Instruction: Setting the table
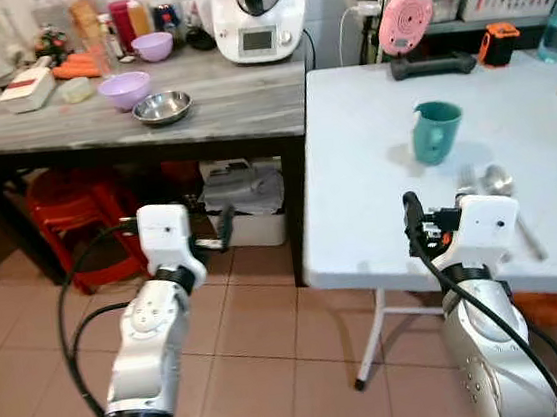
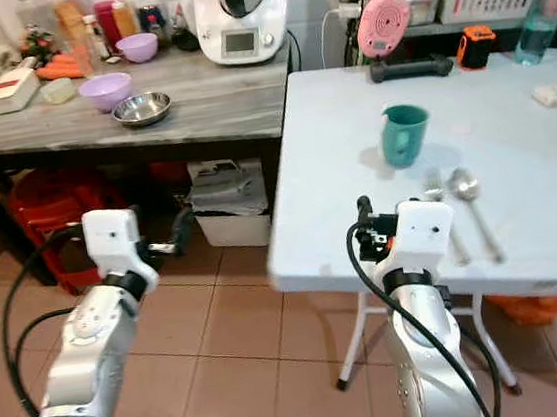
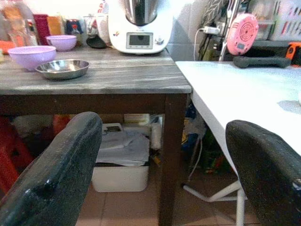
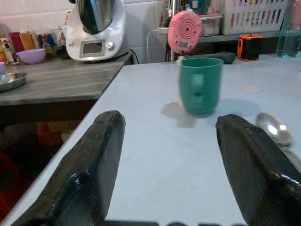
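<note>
Teal mug (image 1: 437, 130) stands upright on the white table (image 1: 359, 209), right of centre in the left eye view; a spoon (image 1: 500, 181) lies just below it.

Right eye view: steel bowl (image 2: 141, 108) and purple bowl (image 2: 105, 90) sit upper left on the grey counter (image 2: 217, 110).

Left wrist view: left gripper (image 3: 164, 174) gapes wide, empty, level with the counter's edge.

Right wrist view: right gripper (image 4: 167, 165) spread wide, empty, at the table's near edge, with the mug between its fingers (image 4: 89, 174) further off.
</note>
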Robot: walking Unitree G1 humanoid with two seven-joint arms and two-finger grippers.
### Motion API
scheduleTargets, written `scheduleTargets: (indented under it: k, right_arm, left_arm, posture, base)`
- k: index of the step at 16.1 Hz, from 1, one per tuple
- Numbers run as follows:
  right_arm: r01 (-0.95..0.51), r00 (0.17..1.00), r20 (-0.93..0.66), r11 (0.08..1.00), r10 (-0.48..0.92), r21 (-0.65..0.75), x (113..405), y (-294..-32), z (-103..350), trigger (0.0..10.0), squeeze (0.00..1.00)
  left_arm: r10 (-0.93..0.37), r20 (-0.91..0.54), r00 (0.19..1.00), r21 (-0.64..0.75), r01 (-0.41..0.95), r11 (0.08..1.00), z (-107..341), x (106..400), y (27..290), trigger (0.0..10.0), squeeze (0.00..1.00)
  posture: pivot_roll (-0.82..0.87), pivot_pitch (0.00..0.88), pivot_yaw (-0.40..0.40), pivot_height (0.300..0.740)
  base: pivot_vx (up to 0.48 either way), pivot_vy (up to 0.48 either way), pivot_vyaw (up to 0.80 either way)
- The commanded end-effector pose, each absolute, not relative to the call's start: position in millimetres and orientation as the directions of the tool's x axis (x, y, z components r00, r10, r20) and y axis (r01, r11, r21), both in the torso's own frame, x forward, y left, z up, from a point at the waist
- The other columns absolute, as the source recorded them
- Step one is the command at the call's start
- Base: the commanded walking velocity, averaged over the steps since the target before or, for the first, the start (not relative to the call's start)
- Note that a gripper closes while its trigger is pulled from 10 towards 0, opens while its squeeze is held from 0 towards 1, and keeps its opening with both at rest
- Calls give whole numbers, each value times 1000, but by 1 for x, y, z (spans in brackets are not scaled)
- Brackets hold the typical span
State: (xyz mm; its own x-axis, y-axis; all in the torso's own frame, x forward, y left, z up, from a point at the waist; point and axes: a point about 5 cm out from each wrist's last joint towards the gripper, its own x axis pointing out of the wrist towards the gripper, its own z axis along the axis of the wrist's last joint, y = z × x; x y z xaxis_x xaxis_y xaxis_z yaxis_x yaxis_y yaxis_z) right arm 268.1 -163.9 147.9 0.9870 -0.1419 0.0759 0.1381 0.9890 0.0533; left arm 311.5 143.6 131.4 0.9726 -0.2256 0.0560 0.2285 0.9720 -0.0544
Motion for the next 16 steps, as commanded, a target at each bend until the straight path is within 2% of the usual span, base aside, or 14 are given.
scheduleTargets:
  k: [1,4,7,16]
  right_arm:
    - [154,985,76,987,-157,48,267,-168,148,10000,0]
    - [154,984,80,987,-157,47,268,-168,148,10000,0]
    - [147,986,81,989,-148,9,266,-172,147,10000,0]
    - [150,985,82,989,-151,14,267,-169,145,10000,0]
  left_arm:
    - [-238,66,969,-52,241,969,135,313,138,10000,0]
    - [-241,67,968,-33,244,969,135,313,138,10000,0]
    - [-207,146,967,-48,216,975,141,312,141,10000,0]
    - [-258,98,961,-15,261,965,132,309,141,10000,0]
  posture:
    - [-94,0,78,740]
    - [-94,0,80,740]
    - [-95,0,85,740]
    - [-89,0,91,740]
  base:
    - [0,-465,0]
    - [0,-454,0]
    - [0,0,0]
    - [0,0,54]
